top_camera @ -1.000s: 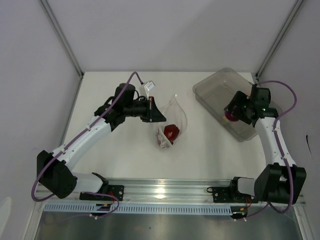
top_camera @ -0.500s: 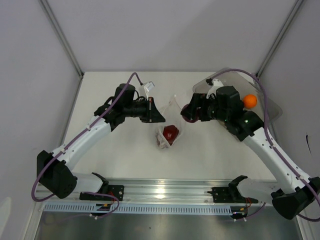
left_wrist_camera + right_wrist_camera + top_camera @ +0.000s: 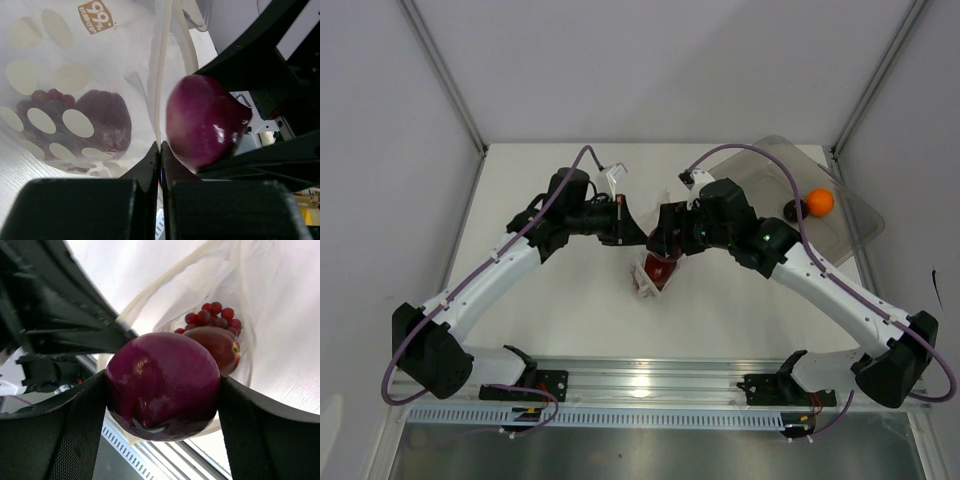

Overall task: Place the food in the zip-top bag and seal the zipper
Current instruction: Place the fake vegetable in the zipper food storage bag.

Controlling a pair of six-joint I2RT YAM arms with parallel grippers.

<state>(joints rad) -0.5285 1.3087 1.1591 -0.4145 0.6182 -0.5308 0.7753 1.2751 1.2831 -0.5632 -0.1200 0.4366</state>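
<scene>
The zip-top bag [image 3: 653, 272] lies at the table's middle, holding dark red grapes [image 3: 210, 315] and a dark plum-like ball [image 3: 217, 347]. My left gripper [image 3: 638, 233] is shut on the bag's mouth edge [image 3: 162, 75] and holds it up; the jaws [image 3: 161, 147] pinch the strip. My right gripper [image 3: 666, 238] is shut on the purple-red onion-like ball [image 3: 162, 382], right at the bag's open mouth. The ball also shows in the left wrist view [image 3: 205, 122], beside the held edge. The orange ball [image 3: 819, 201] sits in the clear bin.
The rigid clear bin [image 3: 855, 218] stands at the back right. An aluminium rail [image 3: 650, 380] runs along the near edge. Frame posts rise at the back corners, with grey walls on both sides.
My right arm swung left from the bin to the bag's mouth with the onion-like ball. The orange ball in the bin came into view. My left gripper held still.
</scene>
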